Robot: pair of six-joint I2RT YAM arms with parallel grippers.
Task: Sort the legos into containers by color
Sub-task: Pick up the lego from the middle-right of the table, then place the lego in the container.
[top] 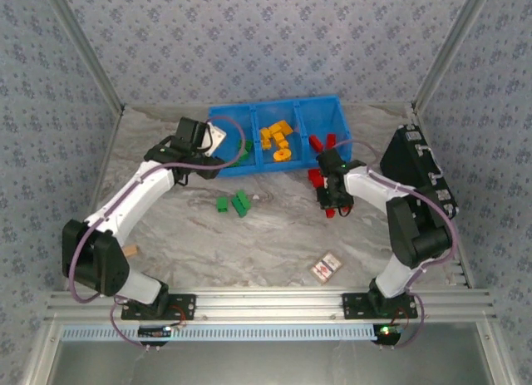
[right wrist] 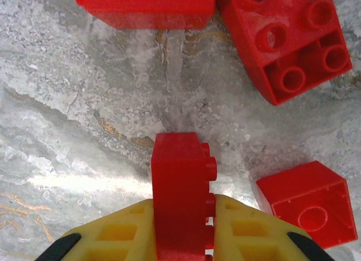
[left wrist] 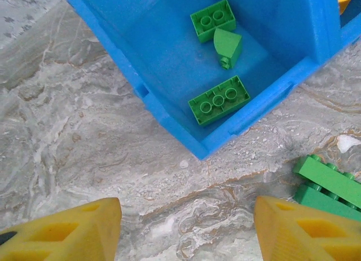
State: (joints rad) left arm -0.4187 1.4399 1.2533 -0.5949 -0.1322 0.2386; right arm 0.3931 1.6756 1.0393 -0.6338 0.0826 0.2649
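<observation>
Red brick point(right wrist: 179, 182) clamped in right pincer point(right wrist: 181, 209), green bricks point(left wrist: 219, 100) inside blue bin point(left wrist: 164, 113)

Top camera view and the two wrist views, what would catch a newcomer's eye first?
The bright blue bin at the far side of the table stands out, with yellow bricks piled in its middle compartment and green bricks in the left one. Closest up, the right gripper has its jaws shut on a red brick, with more red bricks lying loose on the table beside it.
</observation>
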